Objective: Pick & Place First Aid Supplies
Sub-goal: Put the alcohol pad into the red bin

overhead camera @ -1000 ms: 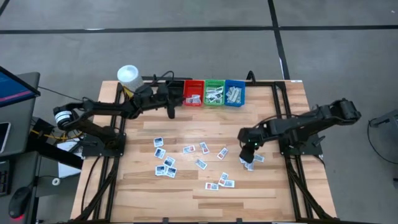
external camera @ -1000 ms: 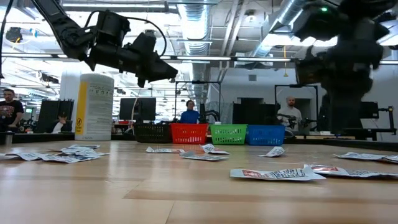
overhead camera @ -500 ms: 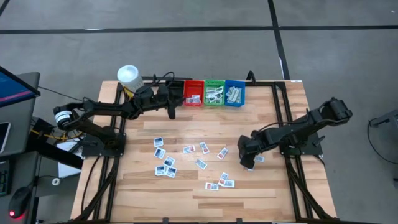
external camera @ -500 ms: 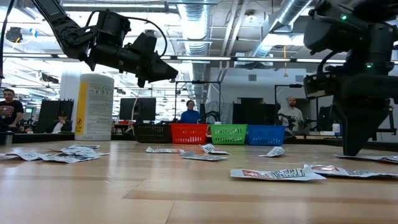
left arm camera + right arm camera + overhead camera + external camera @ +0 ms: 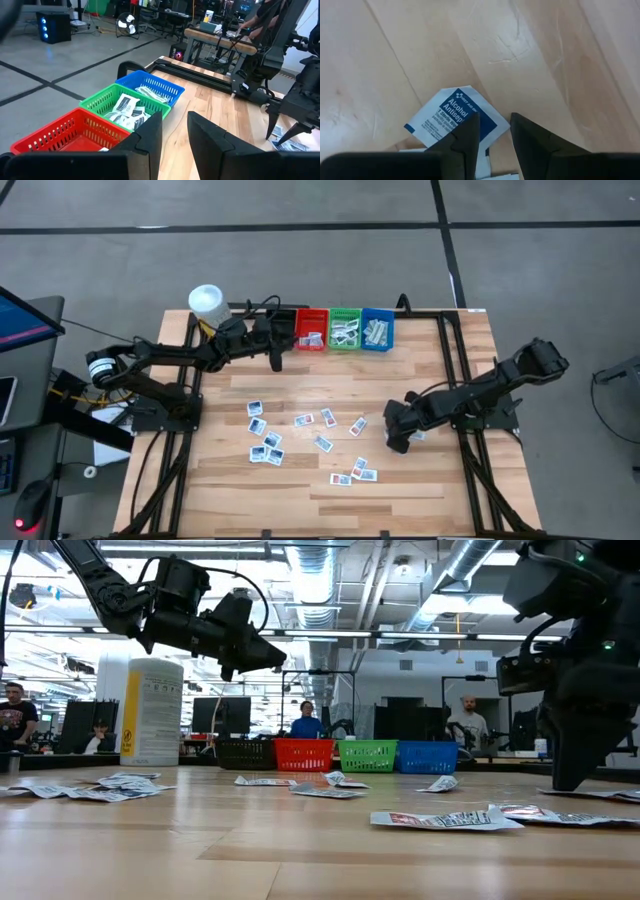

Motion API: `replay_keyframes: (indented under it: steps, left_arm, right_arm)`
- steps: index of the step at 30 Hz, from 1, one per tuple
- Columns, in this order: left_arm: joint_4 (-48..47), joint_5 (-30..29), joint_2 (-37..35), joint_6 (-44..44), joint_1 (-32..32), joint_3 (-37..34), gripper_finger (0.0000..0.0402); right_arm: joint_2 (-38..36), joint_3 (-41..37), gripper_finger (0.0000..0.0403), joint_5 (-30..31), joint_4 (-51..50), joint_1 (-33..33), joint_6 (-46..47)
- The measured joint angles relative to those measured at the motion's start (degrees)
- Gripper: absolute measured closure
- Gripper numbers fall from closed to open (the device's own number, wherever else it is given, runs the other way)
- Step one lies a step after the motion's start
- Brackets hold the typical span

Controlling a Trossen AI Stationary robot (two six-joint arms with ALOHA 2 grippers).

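The right gripper (image 5: 492, 131) is down at the wooden table (image 5: 420, 480), its fingers narrowly parted over a blue-printed alcohol packet (image 5: 454, 116) lying flat, nothing held. The left gripper (image 5: 174, 131) hangs at about 11 o'clock of the table, narrowly parted and empty, just beside the red bin (image 5: 311, 330), with the green bin (image 5: 345, 328) and blue bin (image 5: 377, 328) next in the row (each with packets inside). Loose first aid packets (image 5: 265, 442) lie scattered around the table's centre

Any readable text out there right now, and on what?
"FIRST AID ONLY", "Alcohol Antisep…", "1 Sterile Wi…": blue-and-white packet under the right end effector; its finer print is only partly readable.
Bottle label: too blurred.
Other packets: print too small.
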Motion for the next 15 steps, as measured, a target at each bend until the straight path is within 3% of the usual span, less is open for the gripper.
replay_keyframes:
  steps: [8,15]
  left_arm:
    - [0.0,0.0,0.0,0.0,0.0,0.0,0.0310]
    - [0.0,0.0,0.0,0.0,0.0,0.0,0.0310]
  right_arm:
    - [0.9,0.1,0.0305,2.5,0.9,-0.1,1.1]
    - [0.8,-0.1,0.0393,3.2,2.1,-2.1,1.1]
